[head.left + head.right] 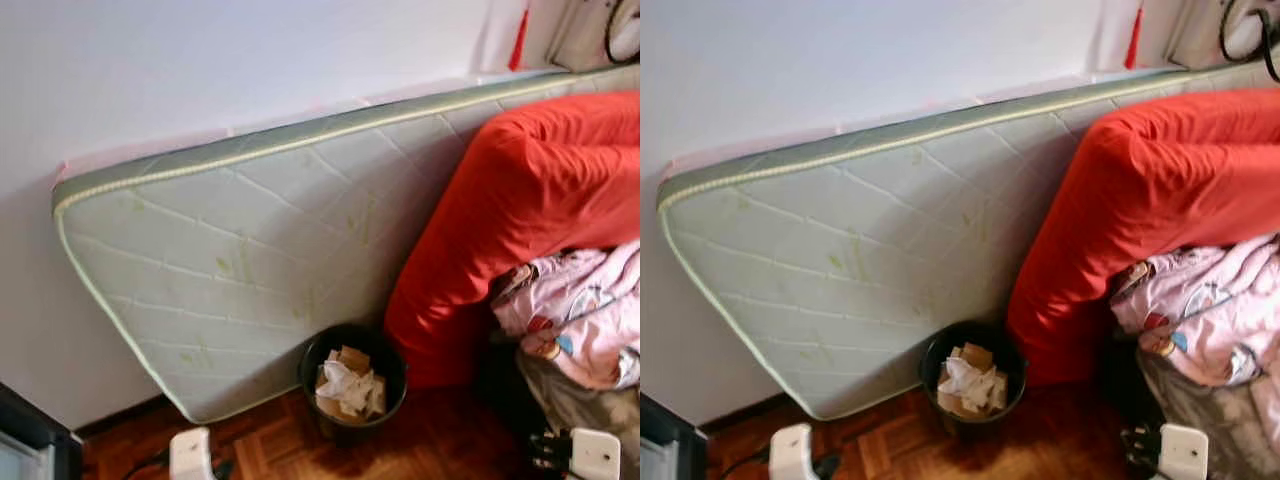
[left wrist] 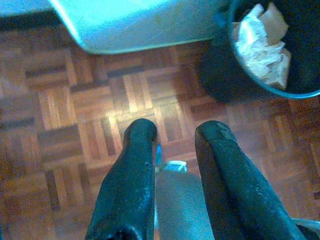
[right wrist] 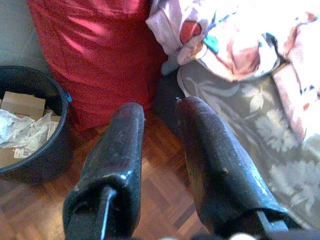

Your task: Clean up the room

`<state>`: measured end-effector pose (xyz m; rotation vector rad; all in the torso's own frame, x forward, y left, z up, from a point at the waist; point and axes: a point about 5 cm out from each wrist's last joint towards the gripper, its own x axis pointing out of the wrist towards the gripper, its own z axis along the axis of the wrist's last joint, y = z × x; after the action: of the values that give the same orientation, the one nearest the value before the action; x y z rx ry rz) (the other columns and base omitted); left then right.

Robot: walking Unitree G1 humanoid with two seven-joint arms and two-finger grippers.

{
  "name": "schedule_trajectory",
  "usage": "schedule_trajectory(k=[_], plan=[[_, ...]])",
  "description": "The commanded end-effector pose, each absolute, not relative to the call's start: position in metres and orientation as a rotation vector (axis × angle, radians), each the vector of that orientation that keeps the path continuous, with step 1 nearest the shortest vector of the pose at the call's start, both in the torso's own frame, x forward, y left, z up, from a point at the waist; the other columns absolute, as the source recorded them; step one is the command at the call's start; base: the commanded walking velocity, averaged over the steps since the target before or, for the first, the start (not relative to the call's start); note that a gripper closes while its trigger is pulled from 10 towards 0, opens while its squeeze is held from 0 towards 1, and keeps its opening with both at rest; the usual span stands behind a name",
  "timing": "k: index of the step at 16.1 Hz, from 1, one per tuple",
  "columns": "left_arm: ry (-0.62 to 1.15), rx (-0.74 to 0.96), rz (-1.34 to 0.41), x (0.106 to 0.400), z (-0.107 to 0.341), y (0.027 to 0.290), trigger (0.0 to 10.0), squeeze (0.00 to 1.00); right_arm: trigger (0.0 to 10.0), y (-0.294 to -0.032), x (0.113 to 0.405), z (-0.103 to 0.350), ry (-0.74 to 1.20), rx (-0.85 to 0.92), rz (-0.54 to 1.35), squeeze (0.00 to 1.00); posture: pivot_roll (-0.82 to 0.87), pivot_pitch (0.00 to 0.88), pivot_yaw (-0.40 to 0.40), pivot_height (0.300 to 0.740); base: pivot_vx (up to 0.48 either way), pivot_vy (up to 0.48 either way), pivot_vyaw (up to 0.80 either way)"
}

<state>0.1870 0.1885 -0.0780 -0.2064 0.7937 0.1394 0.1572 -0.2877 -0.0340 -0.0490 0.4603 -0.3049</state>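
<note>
A black waste bin holding crumpled paper and cardboard stands on the parquet floor, against a leaning mattress. My left gripper hovers low over the floor just short of the bin. It is shut on a greyish item with a pale top, wedged between its fingers. My right gripper is open with nothing between its fingers. It points at the floor beside a red cover, with the bin off to one side. Both white wrists show at the bottom edge.
A red-covered bulk leans on the mattress right of the bin. Pink printed clothes lie heaped over grey floral fabric. A dark cabinet corner stands at the lower left. Bare parquet lies in front of the bin.
</note>
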Motion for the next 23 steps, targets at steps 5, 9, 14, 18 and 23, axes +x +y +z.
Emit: schedule_trajectory(k=[5, 9, 14, 18, 23], plan=[[0.788, -0.172, 0.072, 0.206, -0.07, 0.182, 10.0, 0.0, 10.0, -0.289, 0.182, -0.031, 0.439, -0.008, -0.406, 0.0, -0.1, 0.0, 0.089, 0.74, 0.0, 0.0, 0.0], [0.738, -0.2, 0.139, 0.226, -0.058, 0.188, 10.0, 0.0, 10.0, -0.262, 0.208, -0.037, 0.503, 0.028, -0.312, 0.0, -0.09, 0.0, 0.071, 0.74, 0.0, 0.0, 0.0], [0.75, -0.186, 0.138, 0.22, -0.061, 0.194, 10.0, 0.0, 10.0, -0.254, 0.208, -0.048, 0.62, 0.07, -0.312, 0.0, -0.01, 0.0, 0.038, 0.74, 0.0, 0.0, 0.0], [0.768, -0.19, 0.143, 0.216, -0.064, 0.195, 10.0, 0.0, 10.0, -0.249, 0.207, -0.054, 0.711, 0.088, -0.257, 0.0, 0.02, 0.0, 0.048, 0.74, 0.0, 0.0, 0.0], [0.826, -0.193, 0.16, 0.197, -0.073, 0.2, 10.0, 0.0, 10.0, -0.252, 0.198, -0.061, 0.761, 0.175, -0.34, 0.0, 0.02, 0.0, 0.068, 0.74, 0.0, 0.0, 0.0]])
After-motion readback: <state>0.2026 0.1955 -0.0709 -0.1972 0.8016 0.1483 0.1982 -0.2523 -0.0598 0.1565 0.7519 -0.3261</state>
